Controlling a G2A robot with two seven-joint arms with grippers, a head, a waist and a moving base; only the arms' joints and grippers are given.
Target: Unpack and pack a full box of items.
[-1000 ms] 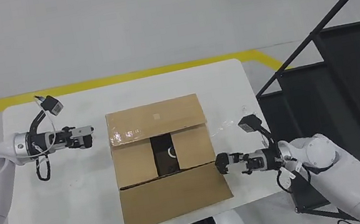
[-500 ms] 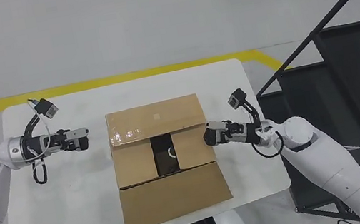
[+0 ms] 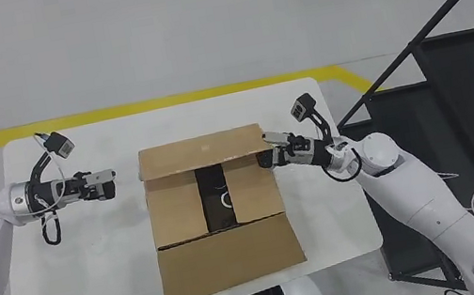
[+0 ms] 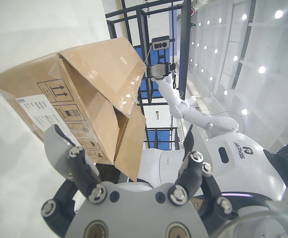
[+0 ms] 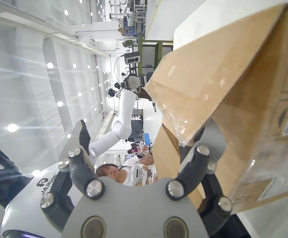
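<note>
To the right of the table (image 3: 96, 268), off its edge: black metal steps (image 3: 465, 88) under a slanting rail (image 3: 442, 11). Beyond the far edge, a yellow floor line (image 3: 163, 104). Across the opening of the cardboard box (image 3: 216, 218), two inner side flaps (image 3: 254, 192) lying down, leaving a narrow gap with a dark item (image 3: 217, 194) in it. Toward the robot, near flap (image 3: 228, 259) folded outward. Opposite, far flap (image 3: 204, 150) raised partway and tilted.

Mid-table, that box, between the two grippers. At the raised flap's right corner, right gripper (image 3: 269, 157), jaws spread wide, the taped corner resting against the inner face of one finger (image 5: 211, 137), not pinched. Off the box's left side and well apart from it, left gripper (image 3: 105, 184), jaws likewise spread, gripping nothing, pointed toward the box's left wall.

Underneath, plain white tabletop. Around it, pale grey floor. Overhead in the wrist views, rows of round ceiling lights (image 4: 243, 17) in a bright white hall.
</note>
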